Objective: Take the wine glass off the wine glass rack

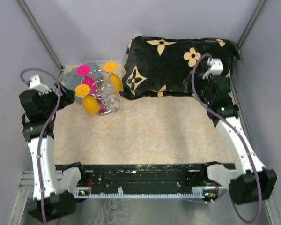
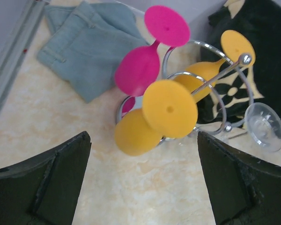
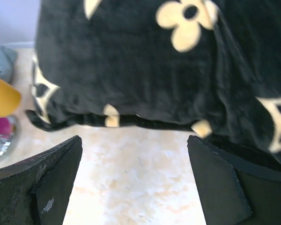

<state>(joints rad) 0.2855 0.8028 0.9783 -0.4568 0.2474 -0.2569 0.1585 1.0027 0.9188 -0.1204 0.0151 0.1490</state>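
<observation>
The left fingers [image 2: 56, 183] are wide apart over a yellow wine glass [image 2: 171, 108] on the wine glass rack [image 2: 244, 59]. The right fingers [image 3: 225, 183] are wide apart too, near a black flower pillow [image 3: 145, 65].

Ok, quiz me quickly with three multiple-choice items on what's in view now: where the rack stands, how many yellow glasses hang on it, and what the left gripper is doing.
1. Where does the rack stand?
A) at the far left of the table, beside the black pillow
B) at the near right corner
C) on top of the cushion

2. How many yellow glasses hang on it?
A) none
B) two
C) five

3. The left gripper is:
A) shut on a glass
B) open and empty
C) out of view

Answers:
1 A, since the top view shows it just left of the black pillow.
2 B, since the left wrist view shows one in front and another behind.
3 B, since its fingers are spread wide and touch no glass.
</observation>
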